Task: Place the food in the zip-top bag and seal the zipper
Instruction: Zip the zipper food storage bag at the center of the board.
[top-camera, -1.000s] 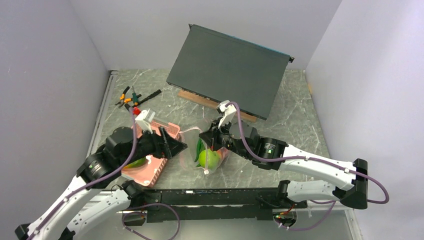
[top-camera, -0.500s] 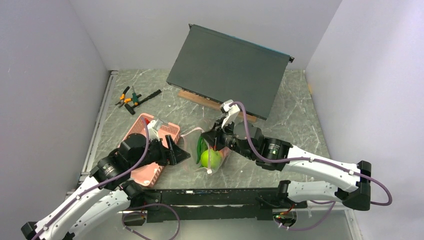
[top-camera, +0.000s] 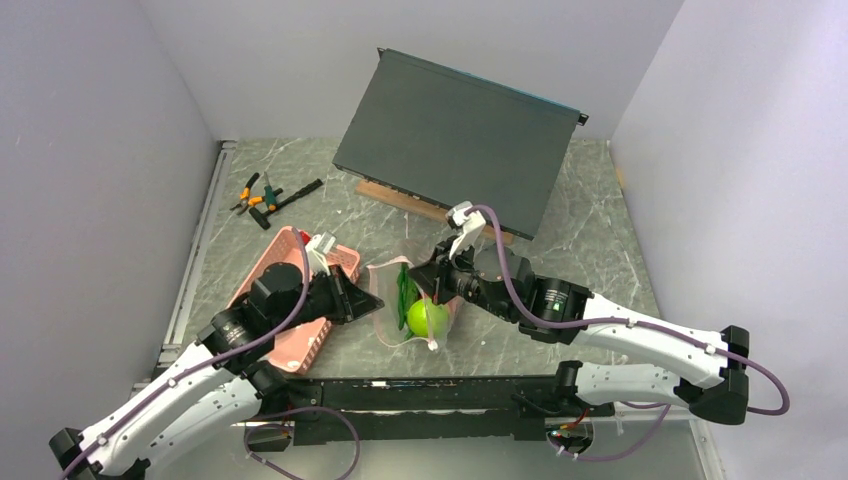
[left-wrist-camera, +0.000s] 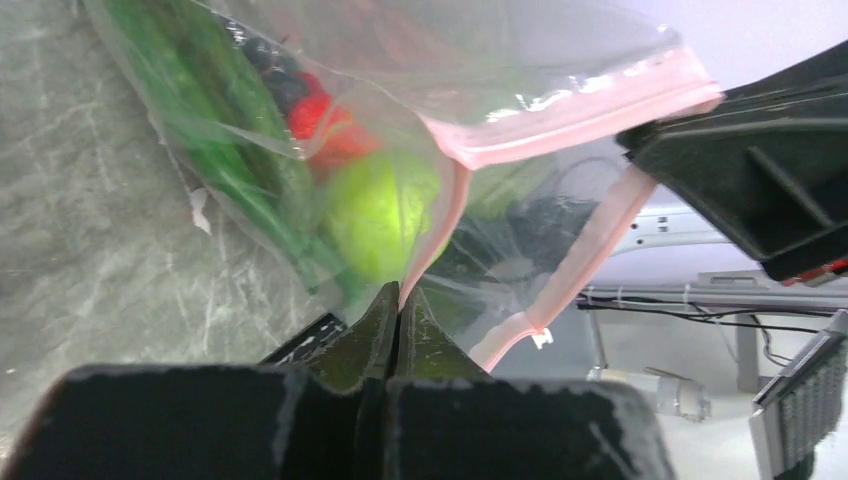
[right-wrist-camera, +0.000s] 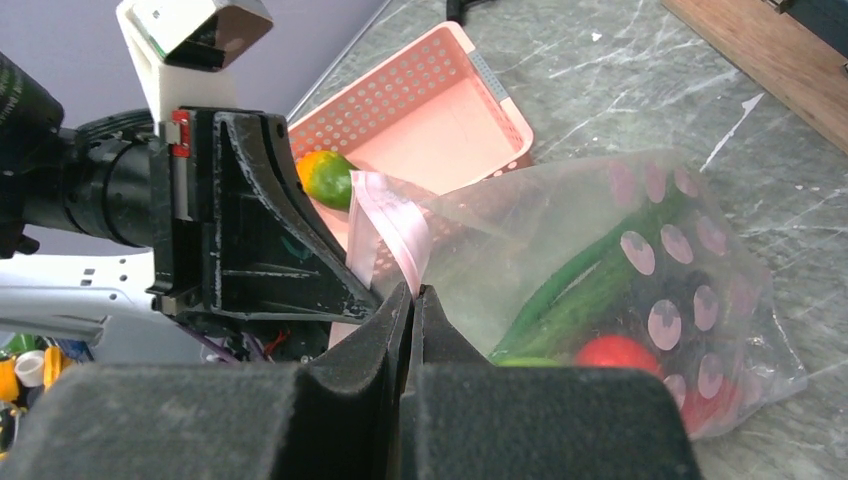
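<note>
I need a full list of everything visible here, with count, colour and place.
clear zip-top plastic bag: one, transparent, table centre
pale-pink zipper strip: one, pink, bag mouth, unsealed
bright green toy apple: one, green, inside bag
long green toy pepper: one, green, inside bag
red toy pieces: count unclear, red, inside bag
orange-green toy mango: one, orange-green, inside basket
pink slotted plastic basket: one, pink, left of bag
orange-handled pliers: count unclear, orange-black, far left
dark grey flat panel: one, grey, at back
wooden strip: one, brown, beside panel
grey marbled table: one, grey, underneath everything
left fingers: black, shut on zipper strip
right fingers: black, shut on bag edge
</note>
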